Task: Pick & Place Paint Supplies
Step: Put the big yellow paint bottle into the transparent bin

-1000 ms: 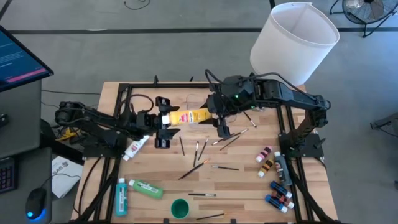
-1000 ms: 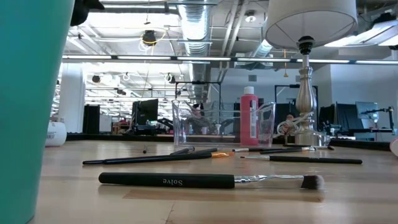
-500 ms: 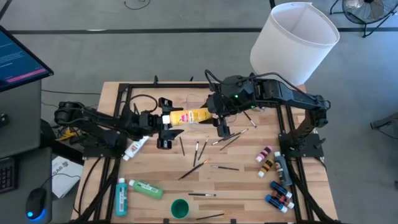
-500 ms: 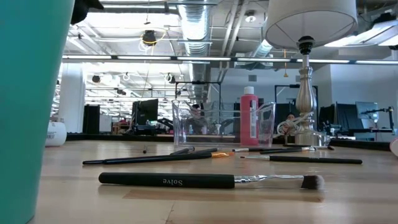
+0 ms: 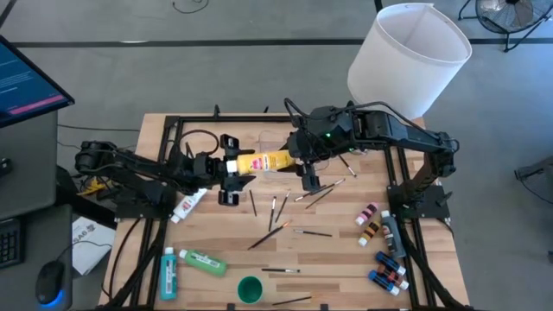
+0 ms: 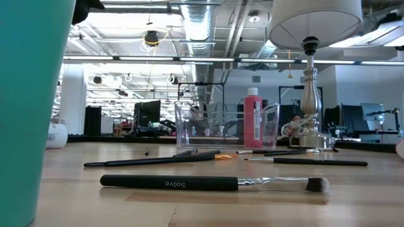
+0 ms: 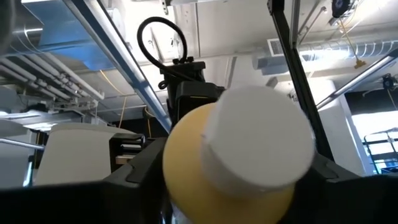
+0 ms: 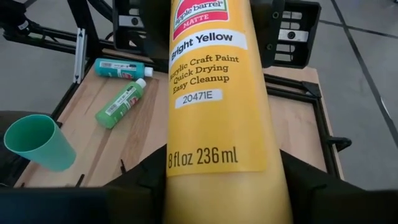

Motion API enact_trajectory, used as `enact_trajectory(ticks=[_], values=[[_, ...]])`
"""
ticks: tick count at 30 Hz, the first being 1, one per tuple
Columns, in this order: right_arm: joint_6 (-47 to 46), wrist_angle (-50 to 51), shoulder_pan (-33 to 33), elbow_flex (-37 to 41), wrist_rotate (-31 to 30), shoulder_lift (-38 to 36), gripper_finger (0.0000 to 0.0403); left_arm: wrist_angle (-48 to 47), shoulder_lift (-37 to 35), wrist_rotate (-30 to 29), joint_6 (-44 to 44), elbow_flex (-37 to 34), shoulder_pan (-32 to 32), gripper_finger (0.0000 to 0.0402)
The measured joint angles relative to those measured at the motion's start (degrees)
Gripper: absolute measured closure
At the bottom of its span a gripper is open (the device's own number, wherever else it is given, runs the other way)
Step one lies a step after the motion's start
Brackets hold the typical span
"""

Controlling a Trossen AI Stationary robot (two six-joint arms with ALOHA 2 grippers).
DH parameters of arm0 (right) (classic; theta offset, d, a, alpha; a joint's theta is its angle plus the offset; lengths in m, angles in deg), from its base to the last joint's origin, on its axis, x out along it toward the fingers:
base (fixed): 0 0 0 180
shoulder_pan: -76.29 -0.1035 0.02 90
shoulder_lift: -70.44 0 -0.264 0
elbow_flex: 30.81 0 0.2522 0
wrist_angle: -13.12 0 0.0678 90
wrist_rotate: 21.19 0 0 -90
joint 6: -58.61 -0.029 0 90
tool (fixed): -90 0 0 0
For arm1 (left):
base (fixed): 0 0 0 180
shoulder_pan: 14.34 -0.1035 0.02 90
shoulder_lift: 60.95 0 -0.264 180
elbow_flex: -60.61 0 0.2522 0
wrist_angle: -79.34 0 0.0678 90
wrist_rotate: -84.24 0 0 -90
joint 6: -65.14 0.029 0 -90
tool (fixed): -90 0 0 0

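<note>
Wooden counter (image 5: pixel 328 259) under a black frame. Near edge: green cup (image 5: pixel 250 289), green bottles (image 5: pixel 203 262); then scattered brushes (image 5: pixel 275 226). Mid-counter, the yellow paint bottle (image 5: pixel 266 161) hangs horizontally: right end effector (image 5: pixel 296 154) pinches its base, left end effector (image 5: pixel 232 169), fingers spread, brackets its white cap (image 7: pixel 258 146). Beyond: white lampshade (image 5: pixel 409 57).

A yellow paint bottle (image 5: pixel 264 161) with a white cap lay level in mid-frame, cap leftward. A white-capped tube (image 5: pixel 187 205) lay to its lower left. Two green bottles (image 5: pixel 203 262) rested near the lower left. Thin brushes (image 5: pixel 276 226) lay scattered centrally. Tiny coloured bottles (image 5: pixel 386 266) clustered at the lower right. A pink bottle (image 6: pixel 253 118) stood upright.
</note>
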Motion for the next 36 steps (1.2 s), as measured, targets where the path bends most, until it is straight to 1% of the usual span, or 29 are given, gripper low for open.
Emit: enact_trajectory(ticks=[2, 4, 9, 11, 13, 17, 20, 24, 28, 32, 34, 36], values=[[-0.36, 0.01, 0.01, 0.00, -0.19, 0.00, 0.0207, 0.02, 0.00, -0.57, -0.45, 0.02, 0.00, 0.0241], [-0.38, -0.02, 0.04, 0.00, -0.54, 0.00, 0.0206, -0.03, 0.00, -0.55, -0.49, 0.02, 0.00, 0.0261], [-0.82, 0.01, 0.02, 0.00, -0.76, 0.00, 0.0227, -0.51, -0.04, -0.59, -0.77, 0.02, 0.00, 0.0261], [-0.89, 0.15, 0.02, 0.00, -0.74, 0.00, 0.0224, -1.30, -0.12, -1.28, -0.90, 0.05, 0.00, 0.0261], [-0.83, 1.00, 0.02, 0.00, -0.75, 0.00, 0.0208, -2.77, -0.42, -2.20, -0.93, 0.07, 0.07, 0.0261], [-1.66, 2.11, 0.04, -0.02, -1.15, -0.10, 0.0159, -9.13, -2.15, -3.77, -1.52, -0.04, 0.05, 0.0262], [-1.64, 4.40, 0.05, -0.13, -1.25, -0.37, 0.0142, -12.84, -3.80, -4.24, -1.52, -0.17, 0.04, 0.0262], [-2.28, 5.84, -0.07, -0.09, -1.22, -0.22, 0.0137, -16.36, -6.91, -5.50, -1.64, 0.04, 0.07, 0.0262], [-2.55, 7.19, -0.11, -0.02, -1.11, -0.60, 0.0136, -25.36, -8.90, -7.04, -2.37, -0.11, 0.04, 0.0263], [-5.99, 8.44, -0.14, -0.02, -1.33, -3.44, 0.0136, -31.73, -10.05, -9.35, -2.33, -0.07, -0.18, 0.0265], [-6.43, 9.18, -1.20, -0.04, -2.57, -5.15, 0.0135, -35.20, -9.92, -9.30, -2.33, -0.07, -0.79, 0.0265], [-6.43, 8.08, -3.49, 1.12, -5.37, -7.32, 0.0135, -38.04, -9.92, -9.22, -2.64, -0.09, -1.57, 0.0267]])
